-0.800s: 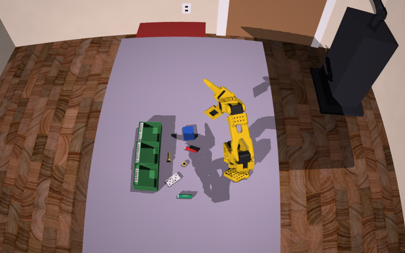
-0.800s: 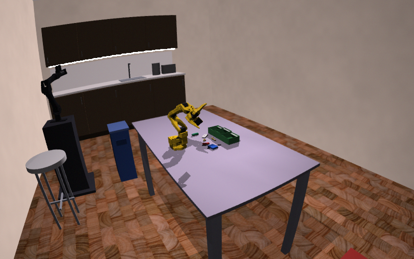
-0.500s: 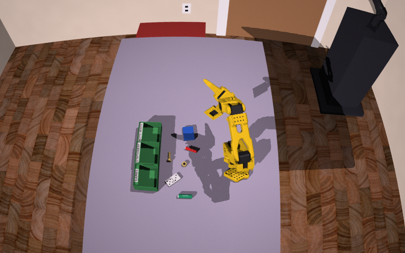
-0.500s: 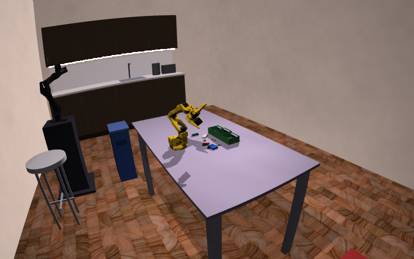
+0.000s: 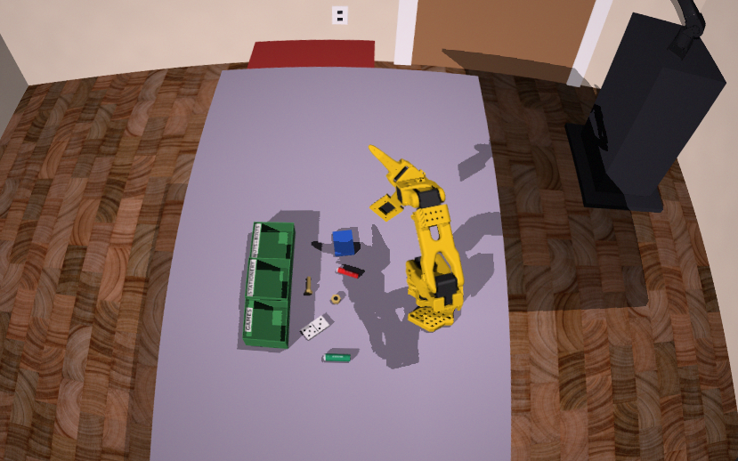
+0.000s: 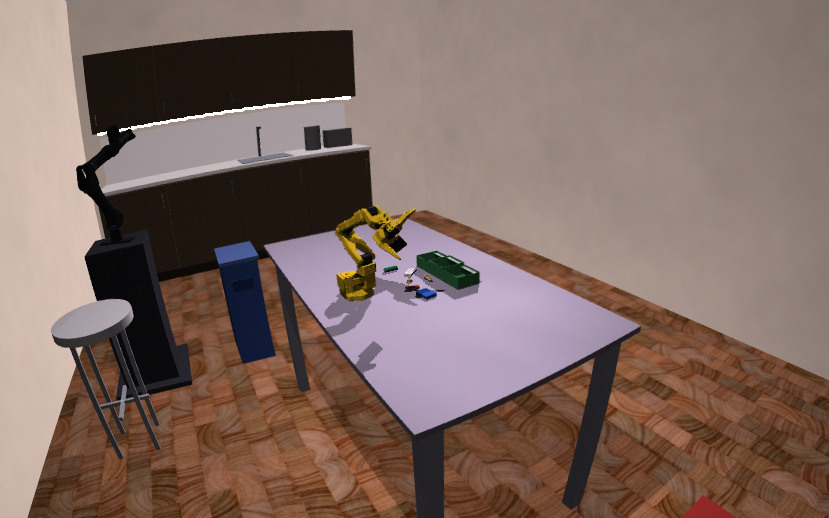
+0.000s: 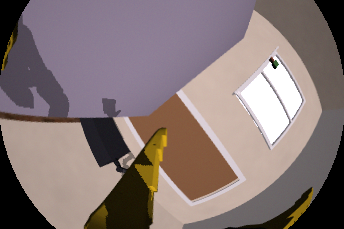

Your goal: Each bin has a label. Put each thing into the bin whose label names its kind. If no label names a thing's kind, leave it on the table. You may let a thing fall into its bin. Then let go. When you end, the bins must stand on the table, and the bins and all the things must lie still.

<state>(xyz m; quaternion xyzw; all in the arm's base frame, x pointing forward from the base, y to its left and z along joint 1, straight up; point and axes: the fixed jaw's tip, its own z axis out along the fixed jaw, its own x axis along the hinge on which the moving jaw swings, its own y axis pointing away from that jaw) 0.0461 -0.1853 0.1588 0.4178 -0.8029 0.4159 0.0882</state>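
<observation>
A green rack of three bins [image 5: 268,284] stands on the purple table, labelled NUTS/BOLTS, STATIONERY and GAMES from far to near. Beside it lie a blue block [image 5: 343,242], a small black thing [image 5: 317,245], a red and black thing [image 5: 350,270], a brass bolt [image 5: 307,285], a brass nut [image 5: 335,298], a white domino [image 5: 314,327] and a green battery [image 5: 336,358]. My yellow gripper [image 5: 385,182] is raised high above the table, right of the blue block, open and empty.
The arm's base [image 5: 433,303] stands on the table right of the things. A black pedestal [image 5: 646,114] stands off the table at the right. In the exterior view a blue cabinet [image 6: 245,301] and a stool [image 6: 98,360] stand beside the table.
</observation>
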